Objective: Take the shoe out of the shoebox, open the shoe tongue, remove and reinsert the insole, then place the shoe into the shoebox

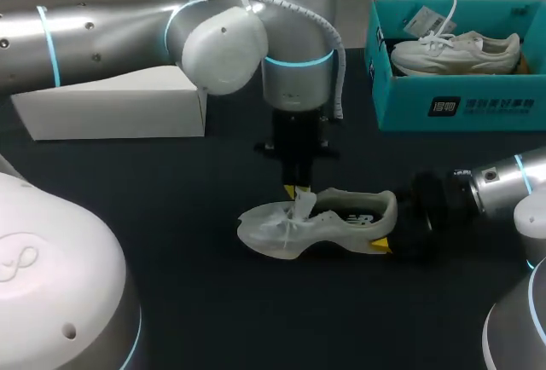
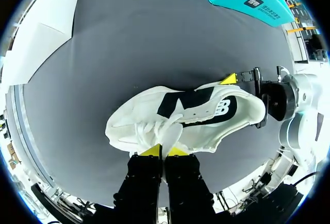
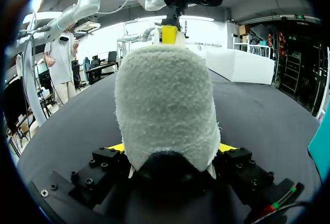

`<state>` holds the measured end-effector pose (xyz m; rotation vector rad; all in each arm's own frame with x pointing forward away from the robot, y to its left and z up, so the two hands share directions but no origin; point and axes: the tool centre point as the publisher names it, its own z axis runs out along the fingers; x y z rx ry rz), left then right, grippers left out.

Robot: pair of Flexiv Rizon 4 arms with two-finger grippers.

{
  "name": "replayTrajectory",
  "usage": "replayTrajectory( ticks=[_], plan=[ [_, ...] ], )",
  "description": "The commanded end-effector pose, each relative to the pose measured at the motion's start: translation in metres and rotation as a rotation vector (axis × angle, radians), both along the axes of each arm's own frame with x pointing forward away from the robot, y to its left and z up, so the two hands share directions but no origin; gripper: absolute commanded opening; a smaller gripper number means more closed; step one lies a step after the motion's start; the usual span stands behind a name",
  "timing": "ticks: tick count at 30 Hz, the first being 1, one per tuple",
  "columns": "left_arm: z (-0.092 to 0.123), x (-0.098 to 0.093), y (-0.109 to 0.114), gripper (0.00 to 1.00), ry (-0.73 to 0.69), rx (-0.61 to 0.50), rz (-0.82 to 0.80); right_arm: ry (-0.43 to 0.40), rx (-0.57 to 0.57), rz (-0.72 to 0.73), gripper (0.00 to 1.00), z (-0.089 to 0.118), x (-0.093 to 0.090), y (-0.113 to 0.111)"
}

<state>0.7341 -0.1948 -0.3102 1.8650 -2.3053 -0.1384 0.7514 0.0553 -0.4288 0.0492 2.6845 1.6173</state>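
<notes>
Dark table [image 1: 171, 216] fills the scene. White shoe [image 1: 324, 221] sits out of the box near the table's middle, with its toe toward the left arm's side and its heel toward the right arm. Black patch shows on its side in the left wrist view [image 2: 191, 115]. Can't tell if the sole lies flat or is slightly lifted.

Left gripper [image 1: 299, 193] comes straight down onto the top of the shoe at the lace area. In its own view [image 2: 164, 150] the yellow tips are nearly together, nipping white material of the tongue [image 2: 167, 131] or laces between them. Can't tell which of the two it has.

Right gripper [image 1: 392, 227] is at the heel, coming in low from the right. Its own view [image 3: 170, 149] shows the fuzzy heel [image 3: 165, 105] filling the gap, with one yellow tip touching each side, so it is spread about heel-wide and clamped on the shoe. One tip also shows beside the heel from the left wrist [image 2: 229, 78]. Left gripper is visible beyond the heel, above the shoe [image 3: 169, 34].

Teal shoebox [image 1: 461, 106] stands open at the far right of the table, well apart from the shoe, and holds a second white shoe [image 1: 456, 53]. White box [image 1: 111, 110] lies at the far left, under the left arm.
</notes>
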Motion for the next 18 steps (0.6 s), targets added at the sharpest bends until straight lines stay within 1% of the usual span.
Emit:
replayTrajectory(
  ticks=[1,7,13,18],
  plan=[
    [0.005,-0.001,0.02,0.0,0.013,-0.09,0.026,-0.001,-0.003,-0.001,0.0,-0.003,0.001,0.001],
    [0.004,0.0,0.035,0.0,0.016,-0.101,0.05,-0.001,-0.003,-0.001,0.0,-0.003,0.001,0.001],
    [-0.01,-0.002,0.045,0.0,0.011,-0.086,0.084,-0.001,-0.003,-0.001,0.0,-0.003,0.001,0.001],
    [-0.016,0.002,0.057,0.0,0.008,-0.082,0.122,-0.001,-0.003,-0.001,0.0,-0.003,0.001,0.001]
  ],
)
